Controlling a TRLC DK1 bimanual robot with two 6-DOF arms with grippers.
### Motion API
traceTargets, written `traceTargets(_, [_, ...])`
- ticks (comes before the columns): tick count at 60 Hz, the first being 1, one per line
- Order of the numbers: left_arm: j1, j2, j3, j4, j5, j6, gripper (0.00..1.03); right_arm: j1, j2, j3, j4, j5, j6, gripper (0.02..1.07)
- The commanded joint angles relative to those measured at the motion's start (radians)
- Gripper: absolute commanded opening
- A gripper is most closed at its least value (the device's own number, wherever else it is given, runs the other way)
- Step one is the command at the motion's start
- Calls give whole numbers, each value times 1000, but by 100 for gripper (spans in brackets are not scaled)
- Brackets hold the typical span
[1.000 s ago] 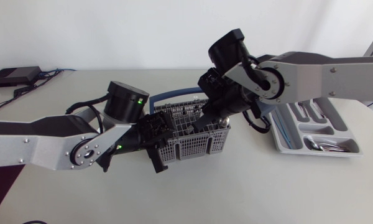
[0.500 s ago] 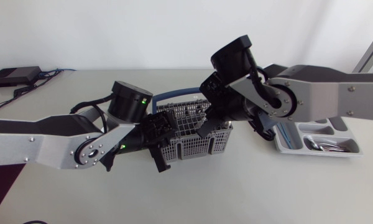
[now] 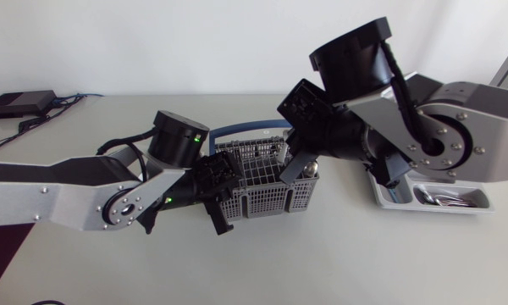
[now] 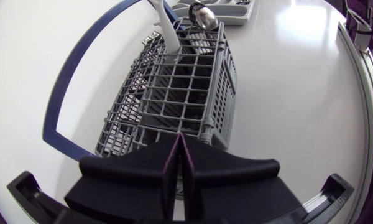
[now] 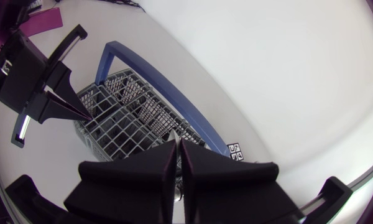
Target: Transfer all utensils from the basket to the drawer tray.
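Left gripper (image 4: 178, 146): fingers pressed together, tips hard against the left end wall of the grey plastic mesh basket (image 3: 262, 199). The basket sits mid-desk toward the far edge, with its blue hoop handle (image 4: 62, 93) on the far side. A slim white-handled utensil (image 4: 166, 31) rises from a compartment at the basket's right end. The right gripper (image 5: 176, 144) is above it with fingers closed and a pale sliver at the tips, so I judge it clamped on that handle. A shiny metal spoon (image 3: 309, 169) stands bowl-up just beside, in the basket. The grey plastic drawer tray (image 3: 483, 206) lies by the desk's right edge, some cutlery in it, partly hidden under the right arm. Step in hand, as I read it: drawing the utensil out. Best pulled straight up along the compartment until its lower end clears the rim, with no sideways drag to catch the mesh or knock the spoon. The left gripper should brace the basket against lifting or sliding. Then carry the utensil across and lower it flat into a tray slot. Against a moment ago, the right wrist has come up and swung toward the tray, covering more of it. Basket, spoon and left arm sit as they did.
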Motion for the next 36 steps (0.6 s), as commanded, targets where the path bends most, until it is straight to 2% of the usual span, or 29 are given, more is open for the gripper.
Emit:
traceTargets(1, [-15,38,9,-17,9,-14,7,19,-46,-35,23,-13,-41,8])
traceTargets(14, [-15,-18,18,-22,9,-14,21,24,-147,-49,13,-16,-76,8])
traceTargets(22, [-18,-70,29,-29,9,-14,35,25,-213,-50,-23,-42,-76,8])
traceTargets(31, [-38,-125,44,-49,10,-25,41,22,-283,-55,-74,-101,-70,8])
traceTargets(36, [-52,-153,51,-62,12,-28,44,10,-325,-65,-114,-173,-58,8])
